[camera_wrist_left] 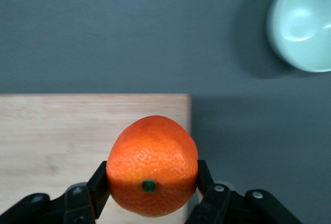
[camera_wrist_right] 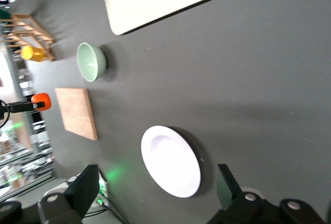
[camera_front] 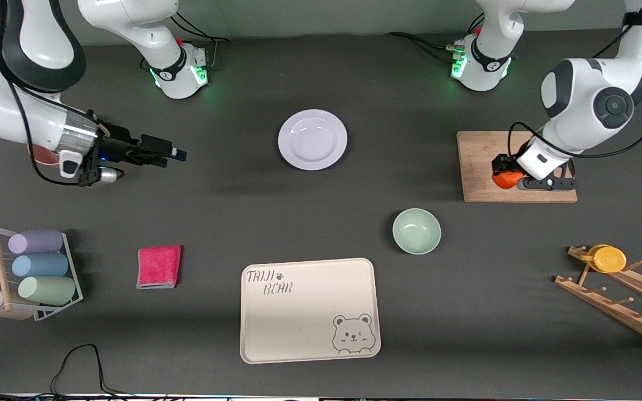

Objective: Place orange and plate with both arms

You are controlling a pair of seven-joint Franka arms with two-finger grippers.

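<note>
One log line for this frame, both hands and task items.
left hand: shut on orange, over board | right hand: open, over table at right arm's end | plate: on table, untouched

A wide band of bare dark grey table (camera_front: 232,184) lies open between the round glossy white plate (camera_front: 312,139) and the rectangular cream bear-print tray (camera_front: 310,309), which sits nearer the front camera. The pale green bowl (camera_front: 416,231) stands between the rectangular wooden cutting board (camera_front: 480,167) and that tray, nearer the camera than the board. The folded pink cloth (camera_front: 159,267) lies beside the tray toward the right arm's end, and the slanted wooden peg rack (camera_front: 622,295) fills the near corner at the left arm's end.
</note>
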